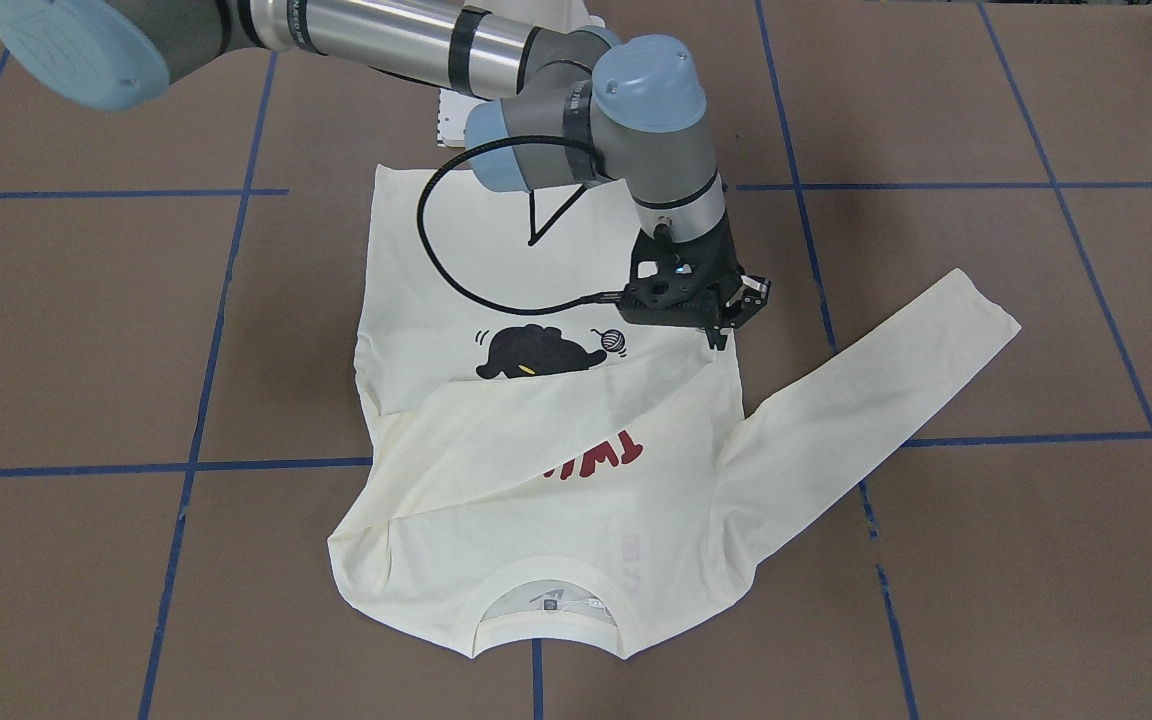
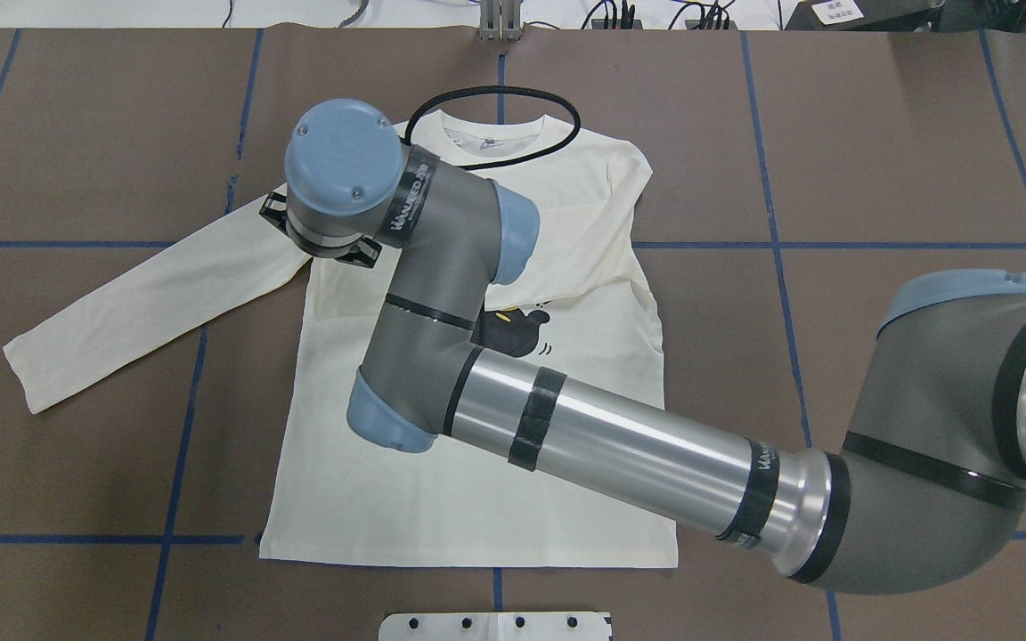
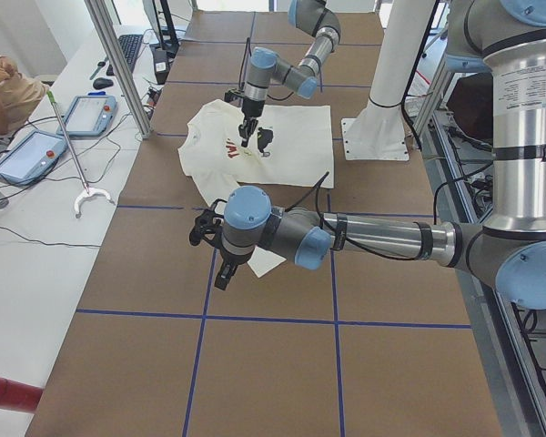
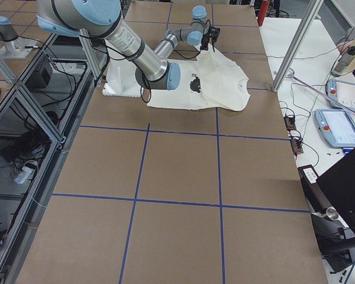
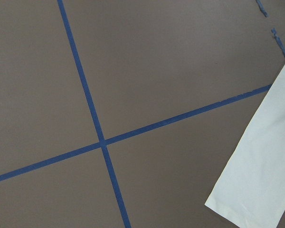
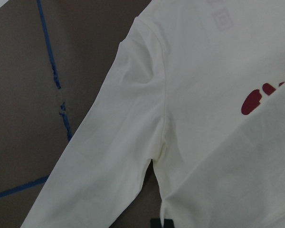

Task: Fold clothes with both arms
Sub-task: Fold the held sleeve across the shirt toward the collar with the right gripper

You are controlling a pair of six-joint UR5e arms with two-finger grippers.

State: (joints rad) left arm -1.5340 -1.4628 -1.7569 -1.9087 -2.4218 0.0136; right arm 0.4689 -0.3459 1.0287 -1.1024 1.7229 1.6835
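I see the right pincer [image 1: 717,338] over the armpit of the T-shirt [image 1: 536,520], the left pincer [image 3: 220,278] by the outstretched cuff [image 5: 242,204] toward the left end of the tabletop [image 1: 86,350]: sleeve-fold positions, I judge. The left is empty, though whether open or closed I cannot tell; the right is shut on the fabric.

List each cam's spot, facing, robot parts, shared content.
Front-facing: across table, facing robot, down on T-shirt; right arm, right gripper.
Overhead: behind robot, looking down; right arm over T-shirt.
Exterior left: table's left end, along it; left arm near, right far.
Exterior right: table's right end, along it; right arm far.
Left wrist: down on sleeve cuff; no robot.
Right wrist: down on armpit; perhaps jaws' tip.
Shared: both wrists see outstretched sleeve.
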